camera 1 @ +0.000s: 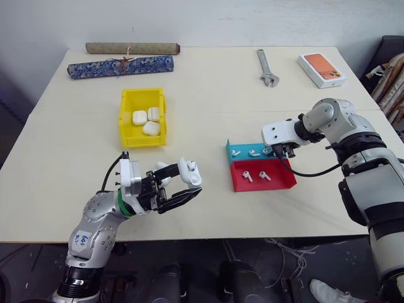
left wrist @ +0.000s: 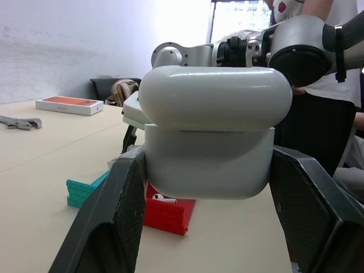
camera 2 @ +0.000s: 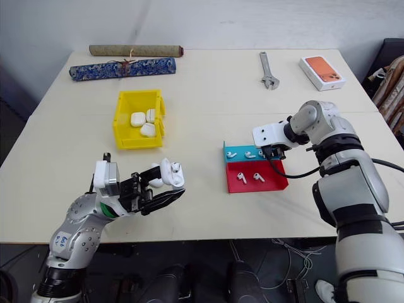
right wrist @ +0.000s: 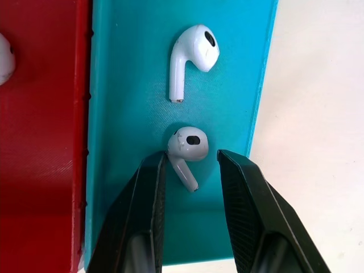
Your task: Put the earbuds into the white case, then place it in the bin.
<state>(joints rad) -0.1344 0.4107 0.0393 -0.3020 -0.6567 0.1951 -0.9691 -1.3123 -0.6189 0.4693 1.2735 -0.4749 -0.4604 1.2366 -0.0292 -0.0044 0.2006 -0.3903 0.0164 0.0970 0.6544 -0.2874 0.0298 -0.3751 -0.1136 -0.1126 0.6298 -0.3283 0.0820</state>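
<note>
Silver-grey jointed arms with black bands, white wrist blocks, black cables and black fingers [camera 1: 183, 197]; perhaps a blue-marked sticker.

Small glossy white rounded-rectangular charging case [camera 1: 189, 172] with hinged lid flipped open, lifted clear of the table, near its front edge. Tiny glossy white short-stemmed earbuds: three [right wrist: 193, 60] lying flat and apart from each other in the shallow teal tray, two more [camera 1: 255, 176] in the adjoining red tray. Bright yellow rectangular open-top plastic bin [camera 1: 129, 134] resting farther back, containing three closed white cases [camera 1: 147, 120] clustered together.
</note>
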